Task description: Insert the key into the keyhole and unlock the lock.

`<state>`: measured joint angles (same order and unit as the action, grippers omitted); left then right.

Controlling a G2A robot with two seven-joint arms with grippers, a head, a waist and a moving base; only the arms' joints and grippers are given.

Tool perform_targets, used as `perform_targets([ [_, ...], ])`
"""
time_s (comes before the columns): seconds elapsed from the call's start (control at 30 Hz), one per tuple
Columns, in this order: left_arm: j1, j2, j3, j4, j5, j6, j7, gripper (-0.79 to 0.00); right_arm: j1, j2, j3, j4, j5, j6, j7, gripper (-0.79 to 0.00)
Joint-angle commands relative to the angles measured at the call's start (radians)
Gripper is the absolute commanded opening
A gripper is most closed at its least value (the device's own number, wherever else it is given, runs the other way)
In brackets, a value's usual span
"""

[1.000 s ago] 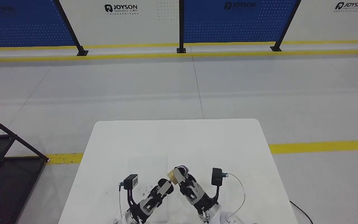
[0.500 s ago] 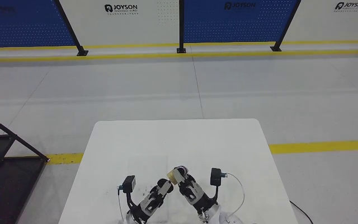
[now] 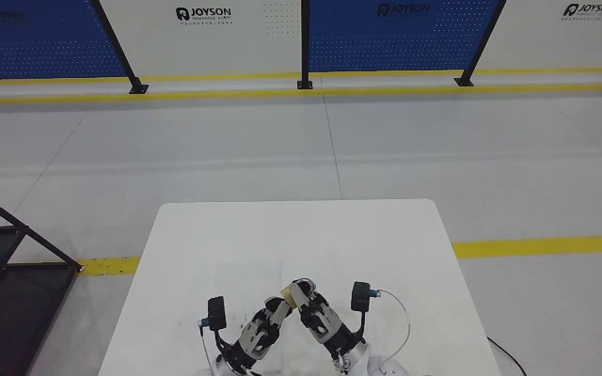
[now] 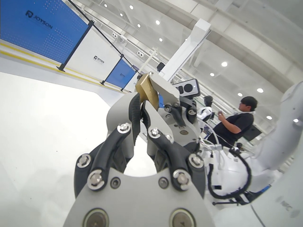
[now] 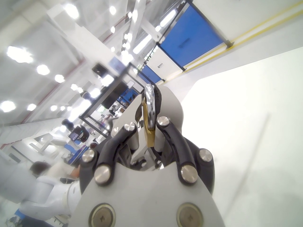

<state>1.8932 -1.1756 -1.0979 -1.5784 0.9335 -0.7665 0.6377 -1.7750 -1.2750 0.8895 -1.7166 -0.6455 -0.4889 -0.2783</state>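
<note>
1. Left arm's wrist has rolled since a second ago; its small black camera box (image 3: 216,313) has swung nearer and a touch to the left, while the right arm has hardly stirred.
2. Both grippers meet tip to tip above the near edge of the white table (image 3: 282,235), about midway across; the brass lock (image 5: 149,129) is held there in the air, off the tabletop.
3. Right gripper (image 5: 151,106) has its fingers clamped on the lock's flat sides, with the chrome shackle showing between them.
4. Left gripper (image 4: 141,105) has its black pads (image 4: 135,109) drawn almost together, right up against the lock's end; whatever thin thing they pinch is hidden between them; I take it for the key, though I can't see it.
5. By my reckoning the key is at or in the keyhole and the turning is the step in hand; whether the shackle has sprung I cannot tell.
6. Next, I'd say, comes a further twist of the left wrist about the key's own line; the right gripper must hold the lock firm so it doesn't turn along with it.
</note>
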Motion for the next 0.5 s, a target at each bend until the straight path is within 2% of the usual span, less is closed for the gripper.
perform_targets([
  [0.0, -0.003, -0.004, 0.008, 0.009, 0.080, 0.046, 0.059, -0.785, -0.001, 0.000, 0.000, 0.000, 0.001, 0.003, 0.000, -0.785],
  [0.2, -0.014, -0.012, 0.035, 0.039, 0.247, 0.171, 0.196, -0.785, 0.000, 0.000, 0.004, -0.001, 0.012, 0.004, -0.001, -0.785],
  [0.47, -0.033, -0.019, 0.065, 0.071, 0.323, 0.239, 0.306, -0.785, -0.001, 0.001, 0.007, -0.001, 0.017, 0.004, 0.001, -0.785],
])
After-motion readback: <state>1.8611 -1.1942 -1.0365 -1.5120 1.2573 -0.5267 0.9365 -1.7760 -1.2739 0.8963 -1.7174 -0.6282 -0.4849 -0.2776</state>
